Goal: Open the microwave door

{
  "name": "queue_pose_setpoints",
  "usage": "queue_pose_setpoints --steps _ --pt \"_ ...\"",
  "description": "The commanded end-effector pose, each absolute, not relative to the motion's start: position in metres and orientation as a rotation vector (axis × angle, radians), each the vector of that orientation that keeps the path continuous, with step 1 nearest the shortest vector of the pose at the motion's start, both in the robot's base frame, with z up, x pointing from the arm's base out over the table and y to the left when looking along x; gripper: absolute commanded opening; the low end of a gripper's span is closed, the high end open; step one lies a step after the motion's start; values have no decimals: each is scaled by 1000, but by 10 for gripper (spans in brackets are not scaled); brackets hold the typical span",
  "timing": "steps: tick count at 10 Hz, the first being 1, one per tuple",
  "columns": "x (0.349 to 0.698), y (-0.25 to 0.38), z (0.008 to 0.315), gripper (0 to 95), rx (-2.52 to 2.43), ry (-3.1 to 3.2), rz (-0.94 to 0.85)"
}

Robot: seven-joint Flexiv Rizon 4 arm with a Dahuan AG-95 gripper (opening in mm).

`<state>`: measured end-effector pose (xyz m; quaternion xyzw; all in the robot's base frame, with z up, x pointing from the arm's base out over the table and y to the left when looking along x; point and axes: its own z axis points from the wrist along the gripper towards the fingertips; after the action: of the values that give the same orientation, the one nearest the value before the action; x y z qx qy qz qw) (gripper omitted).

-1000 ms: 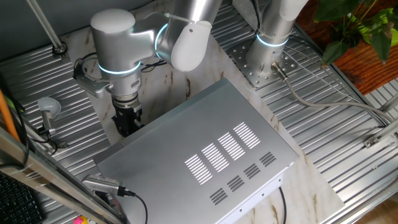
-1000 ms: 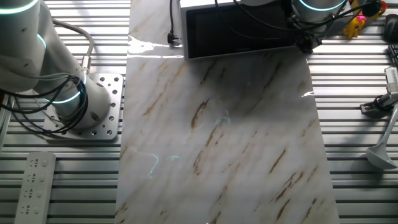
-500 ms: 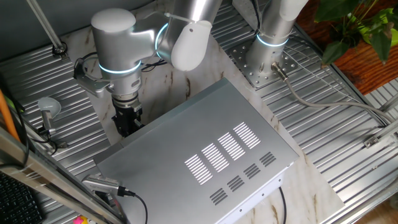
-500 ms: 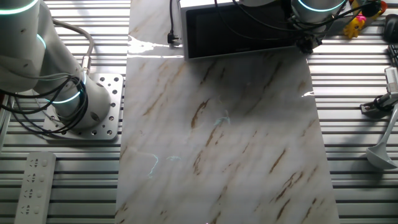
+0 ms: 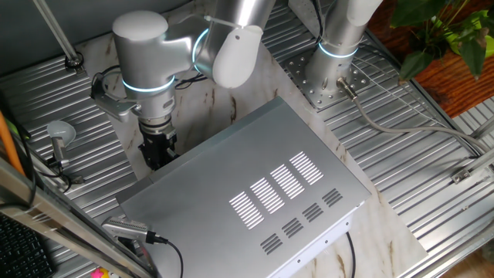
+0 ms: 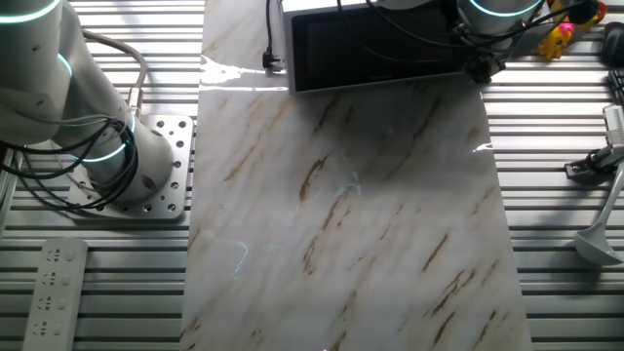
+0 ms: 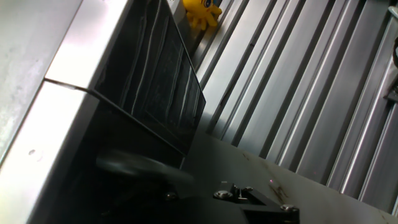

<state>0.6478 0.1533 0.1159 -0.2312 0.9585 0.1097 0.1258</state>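
The microwave (image 5: 255,181) is a big silver box with vent slots, lying across the marble board. Its black microwave door (image 6: 375,49) faces the board and looks flush with the box. My gripper (image 5: 157,152) hangs down, slightly tilted, at the box's front corner. That puts my gripper (image 6: 478,68) at the door's right end. Its fingertips are hidden behind the box edge. In the hand view the dark glassy door (image 7: 155,81) runs close along the left, under the silver top (image 7: 37,37). Dark gripper hardware (image 7: 249,196) fills the bottom there, too dim to show the jaws.
A second arm's base (image 6: 127,175) is bolted beside the marble board (image 6: 341,214). A yellow toy (image 7: 200,11) sits past the door. A ladle (image 6: 595,239), a power strip (image 6: 49,288), a black cable (image 6: 271,49) and a plant (image 5: 448,31) lie around.
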Motion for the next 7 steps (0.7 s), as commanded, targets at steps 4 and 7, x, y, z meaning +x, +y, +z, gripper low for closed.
queue_pose_setpoints --steps 4,7 --pt "647 153 116 380 -695 2788 309" --pt "644 152 115 380 -689 2799 290"
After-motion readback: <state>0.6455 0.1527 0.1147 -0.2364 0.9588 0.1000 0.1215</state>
